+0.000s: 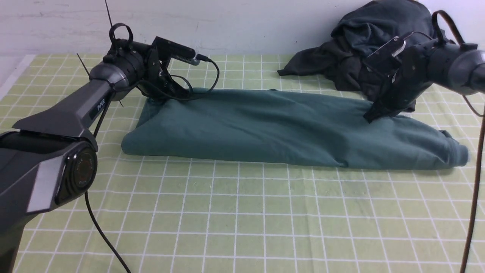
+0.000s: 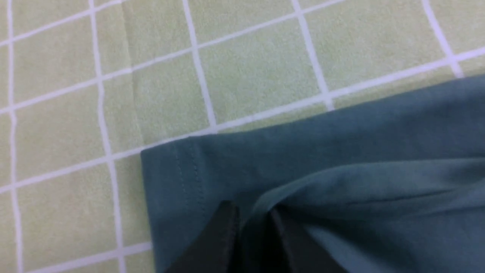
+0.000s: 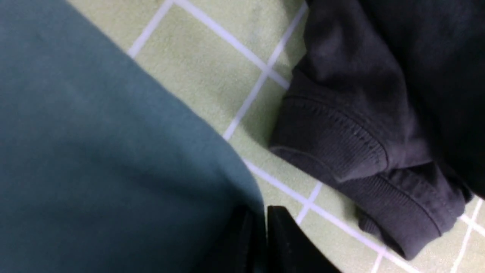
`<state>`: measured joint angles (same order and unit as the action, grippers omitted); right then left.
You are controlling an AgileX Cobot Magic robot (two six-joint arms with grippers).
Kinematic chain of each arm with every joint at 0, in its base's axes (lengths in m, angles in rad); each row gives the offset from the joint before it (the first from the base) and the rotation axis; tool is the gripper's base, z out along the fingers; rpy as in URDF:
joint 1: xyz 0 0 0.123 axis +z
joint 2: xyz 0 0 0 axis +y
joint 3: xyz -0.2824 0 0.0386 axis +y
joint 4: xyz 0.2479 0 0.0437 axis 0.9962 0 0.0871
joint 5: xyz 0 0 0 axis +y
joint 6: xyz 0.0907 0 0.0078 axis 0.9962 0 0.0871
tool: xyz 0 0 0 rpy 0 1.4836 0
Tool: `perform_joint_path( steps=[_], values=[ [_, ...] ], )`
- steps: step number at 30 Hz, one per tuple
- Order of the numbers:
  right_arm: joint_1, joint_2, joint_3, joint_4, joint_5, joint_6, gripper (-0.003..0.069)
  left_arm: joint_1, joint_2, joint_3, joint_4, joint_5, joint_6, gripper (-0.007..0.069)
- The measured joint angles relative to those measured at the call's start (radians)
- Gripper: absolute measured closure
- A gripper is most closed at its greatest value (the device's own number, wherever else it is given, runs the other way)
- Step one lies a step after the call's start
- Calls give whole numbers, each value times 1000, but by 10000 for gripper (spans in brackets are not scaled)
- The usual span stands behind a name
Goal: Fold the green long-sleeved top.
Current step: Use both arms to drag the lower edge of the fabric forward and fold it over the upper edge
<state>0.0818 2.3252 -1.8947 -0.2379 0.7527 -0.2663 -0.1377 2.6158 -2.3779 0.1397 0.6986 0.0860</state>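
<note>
Green long-sleeved top (image 1: 288,129): folded band, long axis left-right across desk (image 1: 242,212). Left end effector (image 1: 163,94), right end effector (image 1: 370,116): each closed, pinching the top's far edge.

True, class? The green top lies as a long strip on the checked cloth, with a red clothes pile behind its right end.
No: the clothes pile behind the green top is dark grey, not red; the front view shows it.

Grid-covered table (image 1: 242,227) bears the green top (image 1: 288,129) and dark clothes (image 1: 360,38).
</note>
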Motion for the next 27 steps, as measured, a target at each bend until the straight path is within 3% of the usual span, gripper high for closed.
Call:
perform_joint_path(
  steps=[2,3,6,8,12,18,21,27],
  values=[
    [-1,0,0,-18,0,26,522,3,1,-8,1,1,-1,433],
    [-5,-1,-3,-59,3,70,468,8,1,-26,3,9,-1,344],
    [-7,-15,-5,-147,40,185,386,13,-5,-77,11,43,-2,242],
    [-8,-37,-5,-197,93,249,354,18,-17,-114,10,101,-5,207],
    [-12,-95,-7,-223,224,296,347,28,-57,-179,10,247,-7,228],
    [-14,-115,-8,-41,358,273,404,53,-57,-198,-51,348,-14,249],
    [-14,-101,-8,190,392,162,470,86,-18,-198,-161,356,-55,243],
    [-14,-66,-8,401,392,30,545,105,29,-197,-231,357,-156,304]
  ],
)
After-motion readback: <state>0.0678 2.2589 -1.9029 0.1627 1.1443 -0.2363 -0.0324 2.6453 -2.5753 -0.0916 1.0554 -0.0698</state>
